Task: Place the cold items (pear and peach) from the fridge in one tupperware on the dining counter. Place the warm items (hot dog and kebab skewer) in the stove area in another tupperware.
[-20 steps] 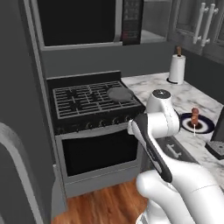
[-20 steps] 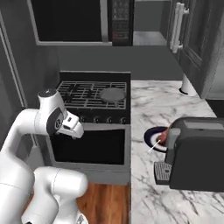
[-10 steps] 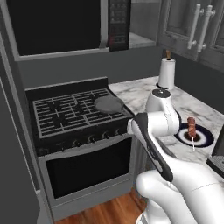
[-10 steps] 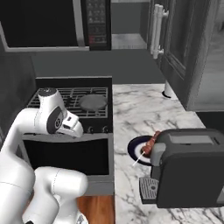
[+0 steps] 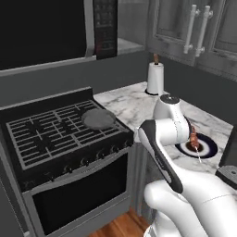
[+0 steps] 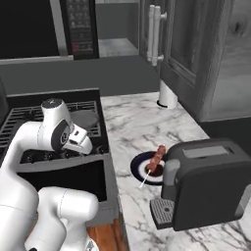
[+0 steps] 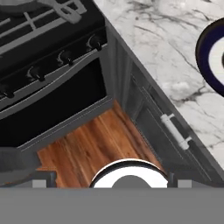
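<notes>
stove (image 5: 55, 139): black
pan (image 5: 98, 119): grey
counter (image 6: 132, 127): white marble, grey veins
plate (image 6: 142, 166): white, dark blue rim
kebab skewer (image 6: 156, 159): reddish-brown
coffee machine: dark grey
floor (image 7: 96, 148): reddish-brown wood

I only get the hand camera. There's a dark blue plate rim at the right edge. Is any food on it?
Observer: Yes, a kebab skewer lies across that plate.
Operator: What stands near it on the counter?
Observer: A dark grey machine stands close beside the plate, on the marble counter.
Operator: And further back?
Observer: A white paper towel roll stands upright at the counter's far end, near the wall.
</notes>
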